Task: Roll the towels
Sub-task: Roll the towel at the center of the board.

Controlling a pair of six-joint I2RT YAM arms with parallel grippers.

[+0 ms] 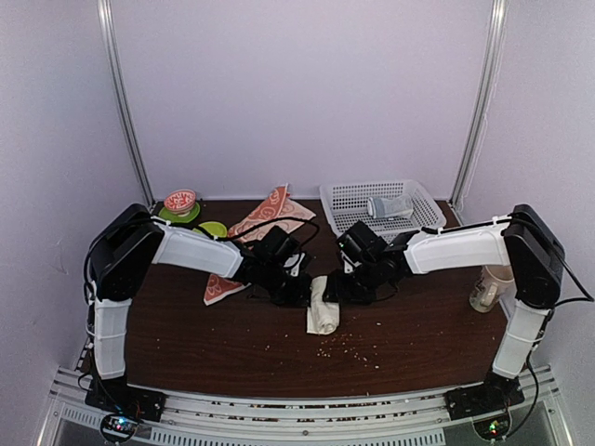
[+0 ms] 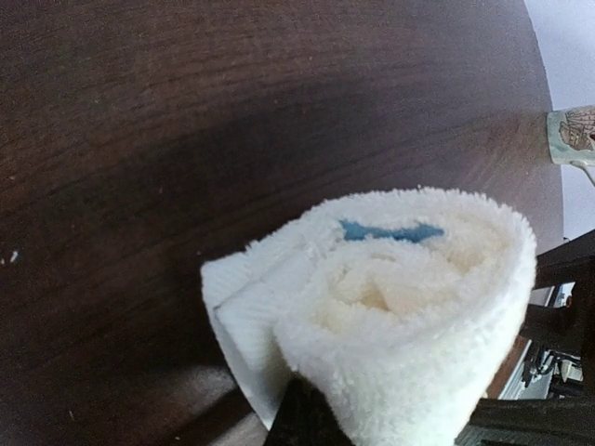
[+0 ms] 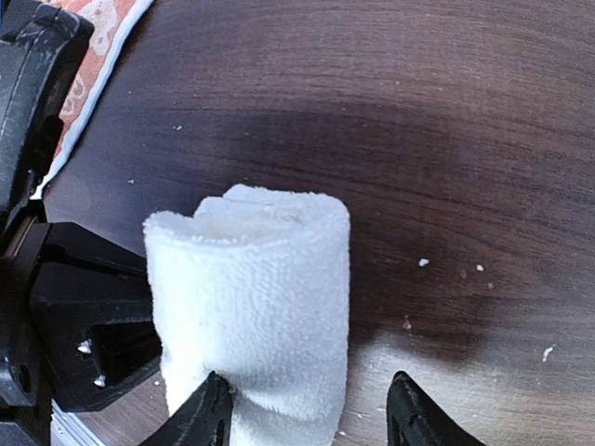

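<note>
Cream towel (image 1: 323, 311) sits rolled at the centre of the table (image 1: 186, 344), its roll seemingly finished, left gripper (image 1: 299, 286) pressed together at its 10 o'clock, right gripper (image 3: 311, 413) spread astride it; next, probably let go and fetch the orange towel (image 1: 265, 212) at 11 o'clock.

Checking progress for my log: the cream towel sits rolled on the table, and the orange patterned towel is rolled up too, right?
Not quite. The cream towel is rolled on the table, but the orange patterned towel is not rolled: it lies spread out toward the back of the table, as the top external view shows.
</note>
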